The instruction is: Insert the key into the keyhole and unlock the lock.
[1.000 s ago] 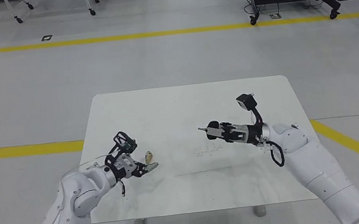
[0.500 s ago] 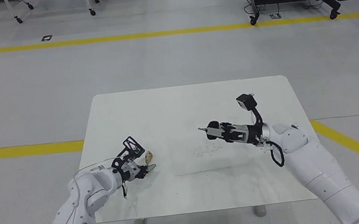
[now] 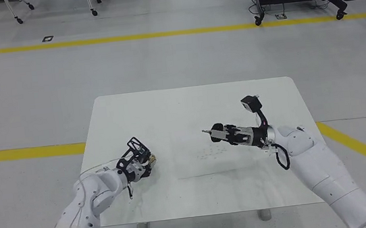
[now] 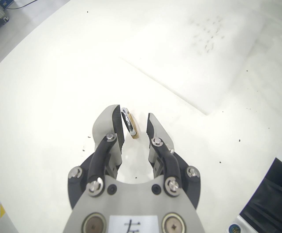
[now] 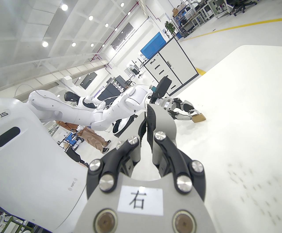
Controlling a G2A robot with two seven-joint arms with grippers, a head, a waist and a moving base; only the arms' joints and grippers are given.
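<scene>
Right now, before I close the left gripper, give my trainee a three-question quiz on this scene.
1. True or false: the left gripper is shut on the padlock.
2. The padlock sits: A) on the table, between the left gripper's jaws; B) at its far edge; C) lifted in the air.
3. Fill in: the right gripper is shut on the ___.
Answers: 1 false, it is open; 2 A; 3 key.

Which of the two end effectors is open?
The left end effector, its jaws apart around the brass padlock; the right end effector is shut on the key.
</scene>
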